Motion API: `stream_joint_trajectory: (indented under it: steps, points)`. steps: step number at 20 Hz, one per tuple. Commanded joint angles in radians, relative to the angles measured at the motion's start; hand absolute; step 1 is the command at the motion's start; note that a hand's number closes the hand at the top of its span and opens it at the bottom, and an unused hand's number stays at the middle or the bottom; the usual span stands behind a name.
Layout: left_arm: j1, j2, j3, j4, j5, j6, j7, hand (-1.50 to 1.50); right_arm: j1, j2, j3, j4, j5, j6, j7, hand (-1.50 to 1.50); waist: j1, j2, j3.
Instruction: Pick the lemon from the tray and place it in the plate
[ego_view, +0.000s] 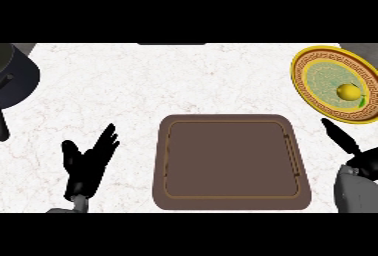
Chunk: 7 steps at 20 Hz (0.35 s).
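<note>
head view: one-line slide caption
Yellow lemon rests in the gold-rimmed round plate, off the brown tray; black left hand and right hand open.

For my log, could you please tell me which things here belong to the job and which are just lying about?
Job: lemon, lying in the plate; tray; right hand.
Lying about: dark pan at the upper left; left hand, resting open at the lower left.

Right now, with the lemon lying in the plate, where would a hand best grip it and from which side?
Probably across its round middle, from above. The lemon lies inside the plate, right of centre, so a low sideways approach would likely meet the rim. It looks nearly round, so no end grips better. The right hand, open just short of the plate, is nearest.
</note>
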Motion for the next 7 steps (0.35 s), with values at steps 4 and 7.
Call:
stream_joint_trajectory:
  steps: [4, 7]
  points:
    - [0.007, 0.000, 0.064, 0.043, 0.002, -0.081, -0.040, 0.00, 0.070, 0.050, 0.118, -0.096, 0.090, -0.068, 0.135, -1.50, 0.003, 0.001, -0.001]
    - [-0.020, -0.013, 0.049, 0.008, -0.024, -0.062, 0.026, 0.00, 0.120, 0.090, 0.154, -0.145, 0.152, -0.107, 0.175, -1.50, 0.001, 0.001, -0.001]
